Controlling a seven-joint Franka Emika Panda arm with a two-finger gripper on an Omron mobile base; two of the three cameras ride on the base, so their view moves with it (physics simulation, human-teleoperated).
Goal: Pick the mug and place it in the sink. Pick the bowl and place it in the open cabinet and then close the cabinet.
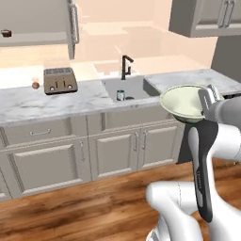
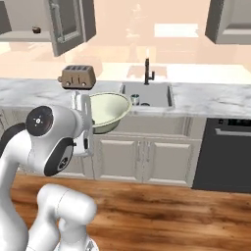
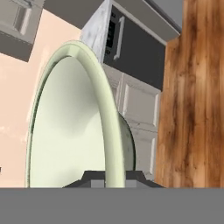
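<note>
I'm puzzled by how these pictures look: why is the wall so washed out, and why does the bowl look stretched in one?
Left and right base views: the back wall glows pale peach, overexposed, with little detail. Hand view: the bowl, pinched at its rim by the gripper, sits so close that it looks huge and skewed; the whole scene is rolled sideways.

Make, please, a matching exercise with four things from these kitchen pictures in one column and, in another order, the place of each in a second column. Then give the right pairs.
Things:
1. mug
2. bowl
3. toaster
4. dark-red cup

Places:
A. on the shelf of the open cabinet
B. held by its rim in the gripper, above the floor
C. inside the sink
D. on the counter, left of the sink

Pairs: 1-C, 2-B, 3-D, 4-A
</note>
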